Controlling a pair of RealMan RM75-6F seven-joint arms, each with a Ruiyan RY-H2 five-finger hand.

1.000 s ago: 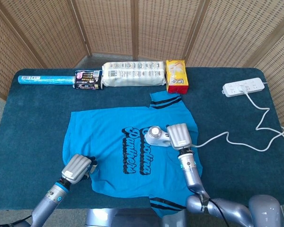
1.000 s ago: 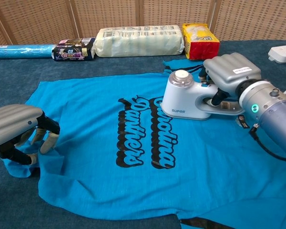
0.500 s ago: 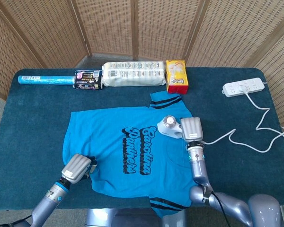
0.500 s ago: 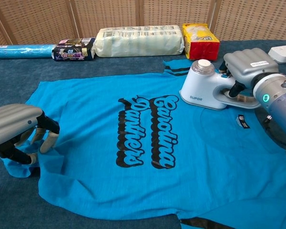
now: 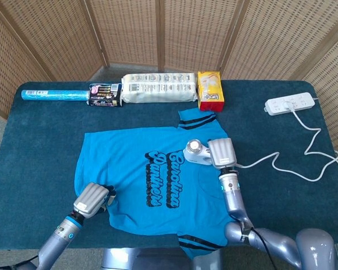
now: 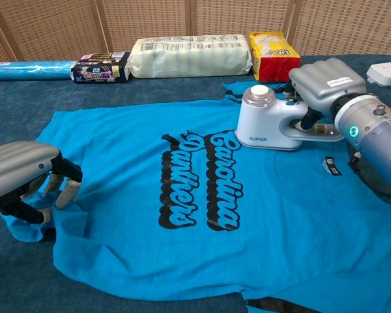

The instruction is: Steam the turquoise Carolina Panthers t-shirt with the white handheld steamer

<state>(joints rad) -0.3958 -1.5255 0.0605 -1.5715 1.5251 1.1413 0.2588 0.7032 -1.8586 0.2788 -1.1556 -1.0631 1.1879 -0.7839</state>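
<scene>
- Two hands work over a dark blue table (image 5: 39, 146): the right hand (image 6: 326, 85) is wrapped around the handle of the white handheld steamer (image 6: 267, 120), holding it flat on the cloth.
- The steamer sits on the turquoise Carolina Panthers t-shirt (image 5: 141, 174), just right of the far end of the black lettering, near the collar.
- The left hand (image 6: 19, 176) rests at the near left corner of the shirt, fingers (image 6: 68, 192) curled down onto a bunched bit of the fabric, pinning it.
- The shirt lies spread flat in the middle of the table.
- A white cord (image 5: 293, 163) trails right from the steamer to a power strip (image 5: 290, 104) at the far right.
- Along the far edge lie a blue roll (image 5: 53, 95), a dark packet (image 5: 105, 95), a long white pack (image 5: 158, 88) and a yellow box (image 5: 210, 89).
</scene>
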